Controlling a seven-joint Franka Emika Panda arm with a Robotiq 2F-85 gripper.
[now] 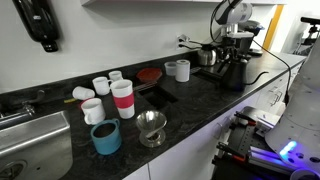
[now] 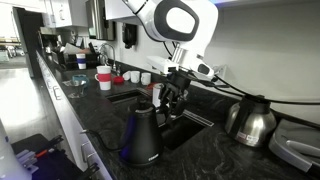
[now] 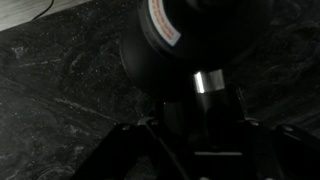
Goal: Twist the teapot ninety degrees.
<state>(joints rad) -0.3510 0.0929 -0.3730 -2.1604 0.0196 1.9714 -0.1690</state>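
1. The teapot [image 2: 142, 135] is matte black and cone-shaped. It stands upright on the dark speckled bench [image 2: 215, 160], near the front edge.
2. In the wrist view the teapot [image 3: 190, 50] fills the upper centre, seen from above. A round red-and-white label [image 3: 165, 18] sits on its top, and a silvery band [image 3: 208, 80] shows on the side nearest the camera.
3. The end effector [image 2: 170, 104] hangs just beside the teapot's narrow top, on the wall side. Its fingers are released and spread, grasping nothing. We cannot tell whether they touch the pot.
4. In the wrist view the end effector [image 3: 195, 138] comes in from the bottom edge, very dark, with one finger on either side of the silvery band.
5. A shiny silver pot [image 2: 250, 122] stands on the same bench, well apart from the teapot.
6. Farther along the bench we see a white mug [image 1: 182, 70], a red-and-white cup [image 1: 123, 98], a blue cup [image 1: 106, 137] and a metal funnel [image 1: 152, 128].
7. The sink [image 1: 30, 140] lies at the far end from the arm.
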